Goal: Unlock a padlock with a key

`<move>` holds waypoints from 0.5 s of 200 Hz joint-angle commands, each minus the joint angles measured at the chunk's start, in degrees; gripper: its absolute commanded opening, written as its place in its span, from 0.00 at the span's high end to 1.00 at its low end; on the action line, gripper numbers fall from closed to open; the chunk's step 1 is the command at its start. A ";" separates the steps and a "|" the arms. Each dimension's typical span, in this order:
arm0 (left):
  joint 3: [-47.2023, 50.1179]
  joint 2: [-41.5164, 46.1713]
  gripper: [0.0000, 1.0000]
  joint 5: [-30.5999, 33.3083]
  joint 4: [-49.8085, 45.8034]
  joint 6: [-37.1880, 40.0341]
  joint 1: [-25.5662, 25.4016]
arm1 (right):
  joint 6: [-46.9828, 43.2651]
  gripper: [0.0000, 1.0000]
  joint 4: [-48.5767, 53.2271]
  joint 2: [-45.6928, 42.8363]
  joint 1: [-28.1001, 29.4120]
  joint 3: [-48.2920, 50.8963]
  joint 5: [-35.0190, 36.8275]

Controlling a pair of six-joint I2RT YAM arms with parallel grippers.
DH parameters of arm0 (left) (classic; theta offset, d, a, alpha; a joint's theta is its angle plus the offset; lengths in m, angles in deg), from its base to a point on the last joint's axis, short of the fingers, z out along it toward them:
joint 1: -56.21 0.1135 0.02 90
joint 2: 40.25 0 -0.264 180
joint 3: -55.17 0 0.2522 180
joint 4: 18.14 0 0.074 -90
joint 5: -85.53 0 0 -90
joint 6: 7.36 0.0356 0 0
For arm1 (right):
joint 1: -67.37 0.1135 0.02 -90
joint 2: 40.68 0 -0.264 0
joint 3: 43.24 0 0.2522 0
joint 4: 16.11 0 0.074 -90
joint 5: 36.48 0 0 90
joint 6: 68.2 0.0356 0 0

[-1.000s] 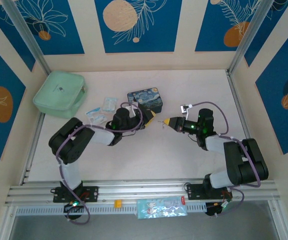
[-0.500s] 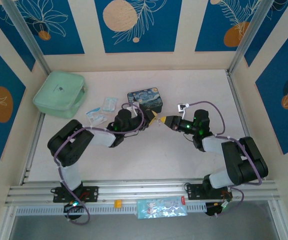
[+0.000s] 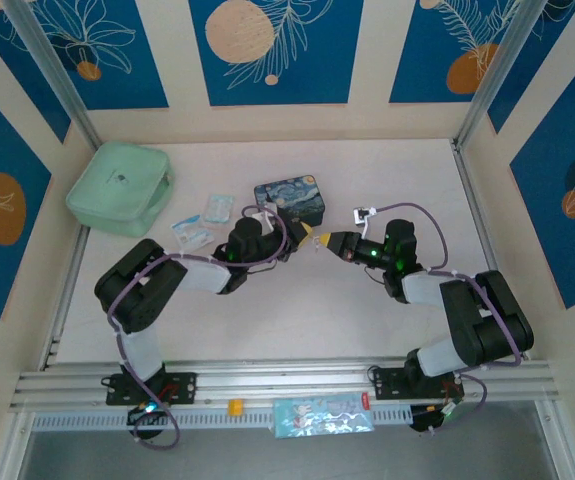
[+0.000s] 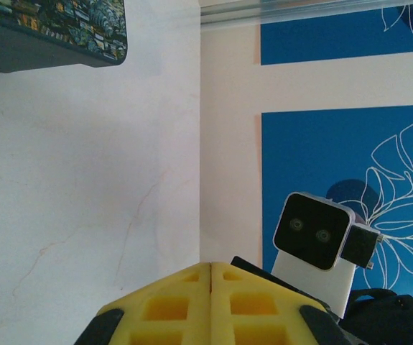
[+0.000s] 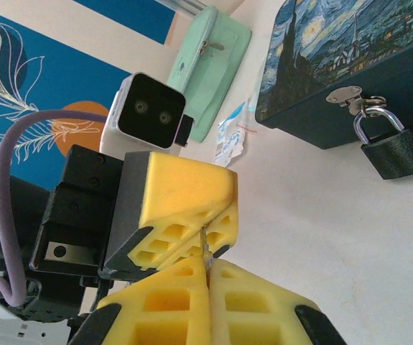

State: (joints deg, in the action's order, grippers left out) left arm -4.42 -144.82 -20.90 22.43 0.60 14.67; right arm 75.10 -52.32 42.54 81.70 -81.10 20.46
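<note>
right claw point(image 5: 207, 264) is pinched together on the key point(image 5: 205, 248), a thin pale sliver poking up out of the seam between its yellow fingers. left claw point(image 5: 225, 210) sits tip to tip with it, yellow fingers together too and touching the key's free end. cannot tell if it actually grips the key. in the left wrist view the left fingers meet on a tight seam.

padlock point(image 5: 396, 152) is off to the right of the claws, well apart from the key. dark body lies on the tabletop point(image 5: 321, 237), shackle looped through the metal hasp point(image 5: 346, 94) on the front wall of the blue starry-night tin point(image 5: 335, 43), shackle looks shut. in the top view both claws meet just in front of the tin's near right corner.

small clear-blue packets point(image 5: 229, 136) lie left of the tin. mint green case point(image 5: 210, 65) is further out by the back left wall.
</note>
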 commanded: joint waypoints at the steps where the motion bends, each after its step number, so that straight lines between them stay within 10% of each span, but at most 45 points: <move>1: -2.31 0.51 1.00 -1.07 0.86 1.54 -0.47 | -2.23 0.91 2.81 -1.05 0.82 -1.79 -0.80; 33: -5.17 2.13 1.00 -7.81 -4.24 10.74 1.57 | -4.88 0.58 8.58 -4.58 -2.56 -2.85 -5.66; 100: -13.04 7.91 1.00 -21.02 -27.57 34.37 4.45 | -6.43 0.56 13.54 -5.73 -5.55 -7.87 -18.15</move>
State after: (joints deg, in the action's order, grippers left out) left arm -15.26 -139.23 -34.82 2.34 25.01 18.26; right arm 70.01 -41.46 37.81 76.19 -87.39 7.96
